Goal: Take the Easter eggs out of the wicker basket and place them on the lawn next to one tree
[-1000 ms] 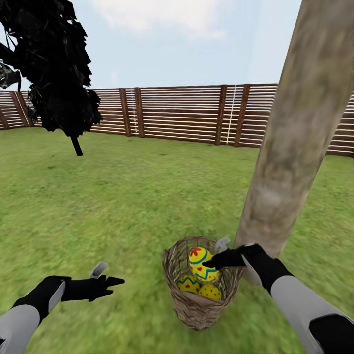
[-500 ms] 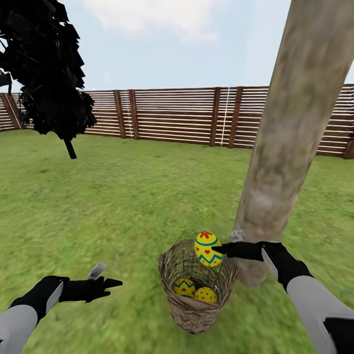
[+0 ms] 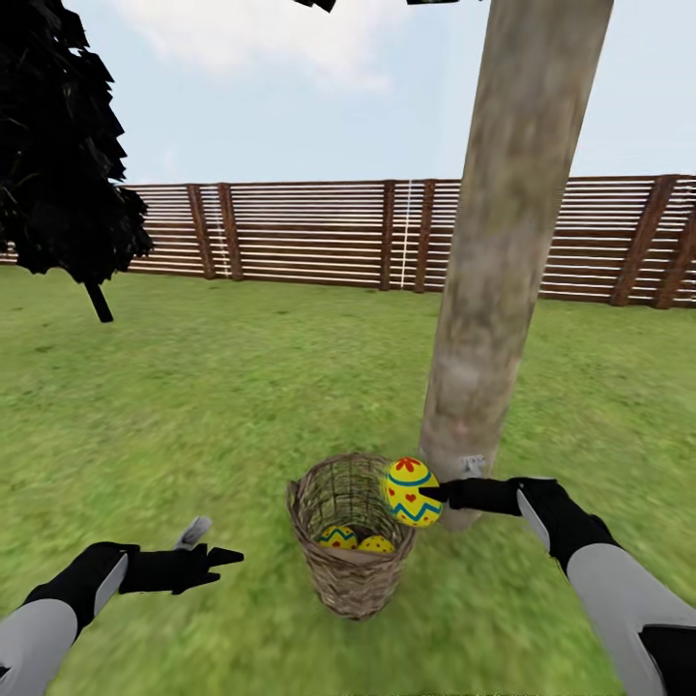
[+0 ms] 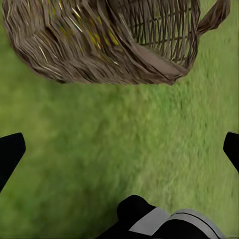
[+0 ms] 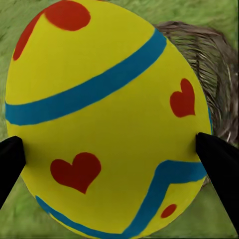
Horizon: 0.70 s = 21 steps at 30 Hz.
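Right gripper (image 3: 432, 493) clamped on 1 egg (image 3: 411, 491) above wicker basket (image 3: 351, 570) rim near tree (image 3: 493, 251); left gripper (image 3: 222, 556) spread wide, empty

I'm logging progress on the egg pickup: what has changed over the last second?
The right pincer, shut on one Easter egg, lifted it out of the wicker basket to rim height beside the tree. The camera also shifted. Two eggs stayed inside; the left pincer stayed open, idle.
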{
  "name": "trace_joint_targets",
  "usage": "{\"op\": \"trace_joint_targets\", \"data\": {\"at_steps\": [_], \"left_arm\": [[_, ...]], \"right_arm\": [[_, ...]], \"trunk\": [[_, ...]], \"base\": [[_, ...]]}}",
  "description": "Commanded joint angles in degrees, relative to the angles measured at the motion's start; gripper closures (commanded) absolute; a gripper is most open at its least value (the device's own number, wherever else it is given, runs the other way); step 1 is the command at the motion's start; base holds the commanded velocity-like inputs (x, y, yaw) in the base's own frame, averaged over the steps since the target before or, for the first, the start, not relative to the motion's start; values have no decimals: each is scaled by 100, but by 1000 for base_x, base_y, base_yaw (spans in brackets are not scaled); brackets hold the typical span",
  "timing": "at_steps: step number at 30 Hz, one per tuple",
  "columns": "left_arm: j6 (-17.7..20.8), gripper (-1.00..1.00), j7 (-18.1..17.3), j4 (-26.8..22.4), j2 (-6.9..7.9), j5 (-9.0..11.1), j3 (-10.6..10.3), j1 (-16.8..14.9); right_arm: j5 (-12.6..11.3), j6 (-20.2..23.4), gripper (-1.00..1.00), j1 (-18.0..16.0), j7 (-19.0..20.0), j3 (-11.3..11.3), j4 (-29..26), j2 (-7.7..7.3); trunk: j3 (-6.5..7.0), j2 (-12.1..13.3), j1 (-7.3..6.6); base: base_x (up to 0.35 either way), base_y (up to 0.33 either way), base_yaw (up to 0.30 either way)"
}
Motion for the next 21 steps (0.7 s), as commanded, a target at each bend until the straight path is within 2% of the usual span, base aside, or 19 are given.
{"op": "trace_joint_targets", "data": {"at_steps": [1,6,9,12,15,17,21], "left_arm": [[51,-100,-8,-2,0,8,17,-1],[51,-100,-7,-2,-5,8,15,-1],[51,-100,-7,-2,-15,8,18,-1],[51,-100,-7,-2,-18,9,18,-1],[51,-100,-7,-2,-18,10,18,-1],[51,-100,-10,-2,-25,15,18,-1],[51,-100,-15,-2,-27,19,18,-1]], "right_arm": [[-10,38,100,7,18,-1,2,-46],[-17,38,100,51,15,-18,19,-113],[-15,39,100,100,12,-140,78,-122],[-12,38,100,139,1,-188,112,-227],[-9,38,100,143,-62,-190,121,-245],[-4,31,100,150,-494,-190,199,-230],[-3,14,100,151,-2012,-190,224,-174]], "trunk": [[1,-2,-1],[35,-2,-1],[56,-2,-1],[76,-2,-1],[97,-2,-1],[110,-2,-1],[138,-2,-1]], "base": [[-9,0,-205],[-2,0,-205],[0,0,-205],[0,0,-205],[0,0,-205],[0,0,-205],[0,0,-205]]}}
